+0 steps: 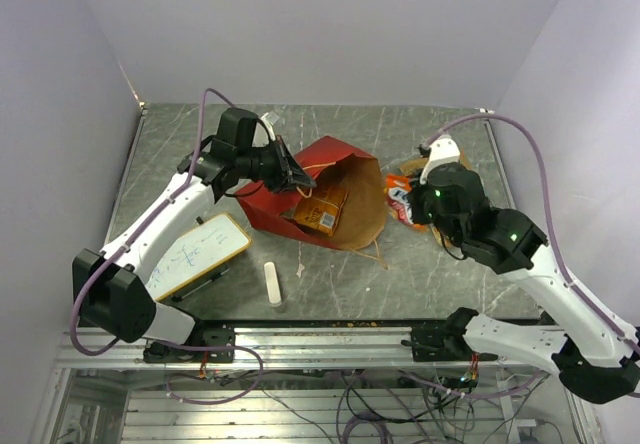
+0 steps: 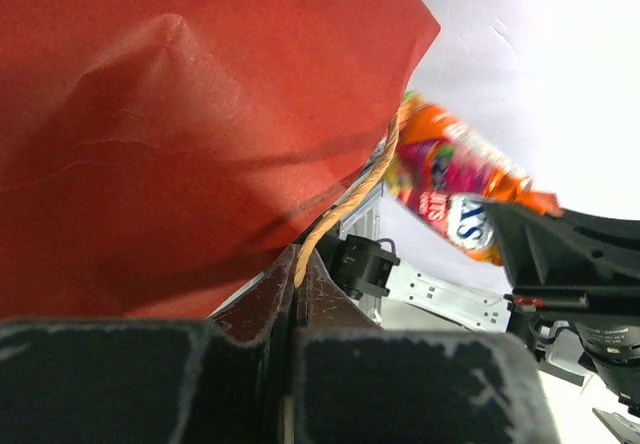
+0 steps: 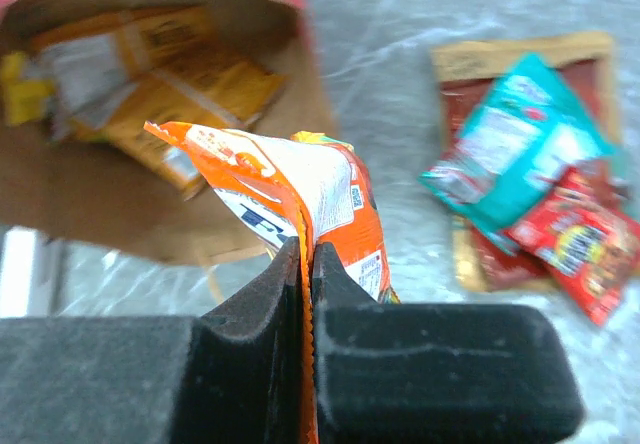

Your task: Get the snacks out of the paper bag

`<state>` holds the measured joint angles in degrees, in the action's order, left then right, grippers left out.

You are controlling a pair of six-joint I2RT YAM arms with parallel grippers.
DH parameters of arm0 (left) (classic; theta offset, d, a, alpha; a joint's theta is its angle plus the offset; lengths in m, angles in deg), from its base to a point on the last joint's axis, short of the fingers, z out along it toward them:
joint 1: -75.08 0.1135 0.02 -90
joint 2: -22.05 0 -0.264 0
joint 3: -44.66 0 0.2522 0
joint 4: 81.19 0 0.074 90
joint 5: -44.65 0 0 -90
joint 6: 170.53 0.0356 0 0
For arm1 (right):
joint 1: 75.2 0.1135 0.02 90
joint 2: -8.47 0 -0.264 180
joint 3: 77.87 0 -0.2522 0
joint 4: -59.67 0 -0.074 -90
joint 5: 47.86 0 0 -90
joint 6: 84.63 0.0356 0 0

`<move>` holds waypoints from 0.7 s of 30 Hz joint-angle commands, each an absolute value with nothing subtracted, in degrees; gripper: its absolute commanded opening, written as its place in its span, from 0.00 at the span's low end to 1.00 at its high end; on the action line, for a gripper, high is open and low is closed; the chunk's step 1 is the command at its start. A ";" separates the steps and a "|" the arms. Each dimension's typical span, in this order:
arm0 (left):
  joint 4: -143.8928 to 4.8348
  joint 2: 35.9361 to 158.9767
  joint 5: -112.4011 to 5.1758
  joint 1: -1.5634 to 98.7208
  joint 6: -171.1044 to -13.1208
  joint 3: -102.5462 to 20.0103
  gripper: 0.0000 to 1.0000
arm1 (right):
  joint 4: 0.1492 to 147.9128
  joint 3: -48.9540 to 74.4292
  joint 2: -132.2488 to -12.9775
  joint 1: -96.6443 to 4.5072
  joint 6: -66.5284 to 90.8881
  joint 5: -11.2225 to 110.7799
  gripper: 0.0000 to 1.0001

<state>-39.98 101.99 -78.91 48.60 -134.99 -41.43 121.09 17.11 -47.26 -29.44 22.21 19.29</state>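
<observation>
The paper bag (image 1: 335, 164) lies on its side, red outside and brown inside, its mouth facing the right arm. My left gripper (image 1: 297, 177) is shut on the bag's twisted tan handle (image 2: 350, 199) at the rim, with the red wall (image 2: 180, 134) filling the left wrist view. Orange and yellow snacks (image 1: 322, 209) still lie inside the bag (image 3: 150, 64). My right gripper (image 3: 307, 254) is shut on the edge of an orange snack packet (image 3: 325, 189), held just outside the bag's mouth (image 1: 412, 199). Teal and red packets (image 3: 530, 164) lie in a pile on the table to its right.
A white whiteboard (image 1: 195, 254) lies under the left arm near the front left. A small white eraser bar (image 1: 272, 284) sits in front of the bag. The grey marble table (image 1: 430, 274) ends at a metal rail along the near edge.
</observation>
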 commanded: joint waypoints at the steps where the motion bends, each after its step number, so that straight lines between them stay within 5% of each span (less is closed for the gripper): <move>1: -35.68 103.75 -76.83 48.36 -130.96 -46.32 0.07 | 124.06 16.45 -47.19 -29.55 25.48 -9.02 0.00; 5: -36.76 103.41 -78.77 48.37 -133.01 -46.41 0.07 | 121.35 16.30 -55.78 -35.13 22.42 -17.35 0.00; 13: -29.27 105.93 -79.83 48.10 -128.33 -50.69 0.07 | 103.64 19.79 -65.36 -54.52 16.39 -10.61 0.00; 21: -27.00 105.38 -79.89 48.10 -126.46 -51.57 0.07 | 95.91 20.99 -75.47 -63.52 15.94 -7.87 0.00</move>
<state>-29.93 105.51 -79.31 48.34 -129.33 -49.32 104.64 20.15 -72.02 -61.70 17.81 -8.23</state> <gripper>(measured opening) 0.075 0.026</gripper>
